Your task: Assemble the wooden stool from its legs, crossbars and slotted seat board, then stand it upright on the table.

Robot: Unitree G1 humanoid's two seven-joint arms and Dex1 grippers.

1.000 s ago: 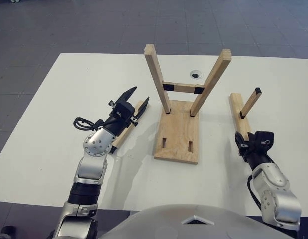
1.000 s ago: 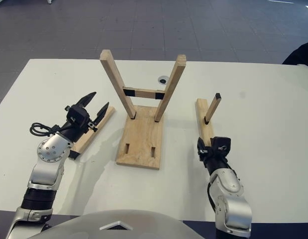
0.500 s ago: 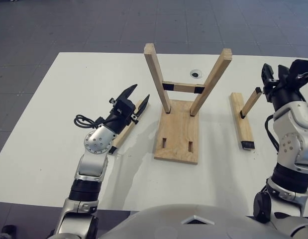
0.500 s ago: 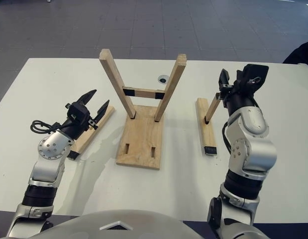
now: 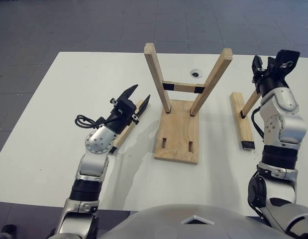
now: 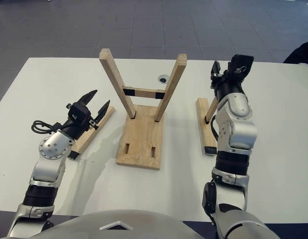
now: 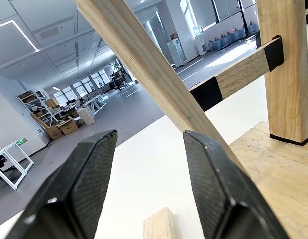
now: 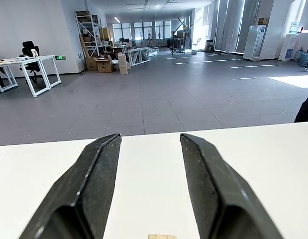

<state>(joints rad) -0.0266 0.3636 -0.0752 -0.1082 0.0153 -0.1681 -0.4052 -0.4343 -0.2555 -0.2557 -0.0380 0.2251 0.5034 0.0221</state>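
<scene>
Seat board (image 5: 177, 134) being left flat at centre of table (image 5: 54, 124). Left gripper (image 5: 140, 93) being held spread open, gripping nothing, just above loose leg (image 5: 123, 133). Two legs (image 5: 157, 74) being kept upright in board's far end, joined by crossbar (image 5: 183, 88). Right gripper (image 8: 150, 142) being held open, empty, over short crossbar (image 5: 249, 103) standing on flat leg (image 5: 241, 124).

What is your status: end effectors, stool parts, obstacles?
Left end effector open over loose leg; right end effector open near second leg's crossbar. Seat board holds two legs; two slots empty. No obstruction seen.
</scene>
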